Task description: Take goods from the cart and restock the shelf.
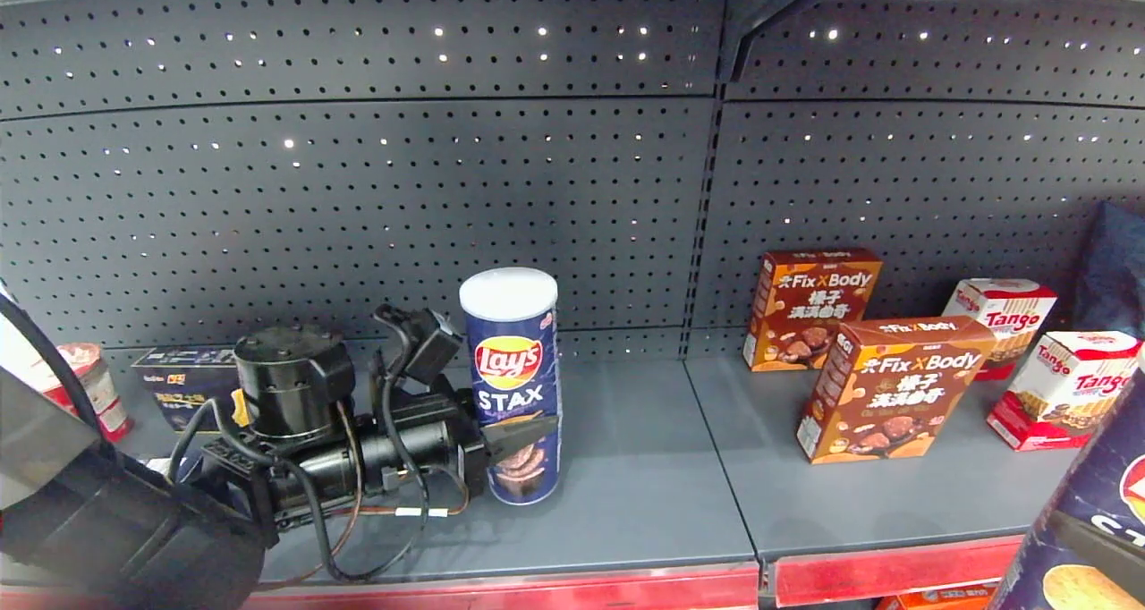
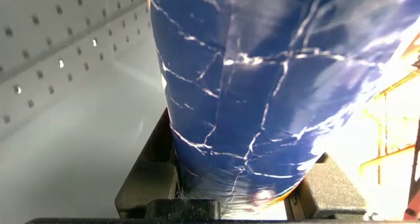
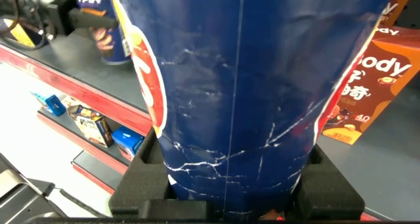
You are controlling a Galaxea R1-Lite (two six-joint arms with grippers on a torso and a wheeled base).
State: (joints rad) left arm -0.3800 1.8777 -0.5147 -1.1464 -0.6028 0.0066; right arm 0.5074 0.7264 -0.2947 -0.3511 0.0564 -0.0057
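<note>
Chip can (image 1: 510, 386) is held upright over the grey shelf (image 1: 626, 503). The left claw (image 1: 523, 438) is closed around its lower half, with the far finger hidden behind it. A second chip can (image 1: 1087, 538), cut off at the head view's corner, is clamped in the right claw (image 3: 230, 198), well to the right of the standing can.

Also right of the standing can are two brown biscuit boxes (image 1: 809, 310) (image 1: 890, 386), two red-and-white wafer boxes (image 1: 1002, 319) (image 1: 1064, 391) and a dark blue bag (image 1: 1114, 270) cut by the frame. Left of the can, partly behind the arm, are a dark box (image 1: 183, 382) and a red-and-white cup (image 1: 89, 395). The right wrist view adds small boxes (image 3: 92, 125) on a lower shelf.
</note>
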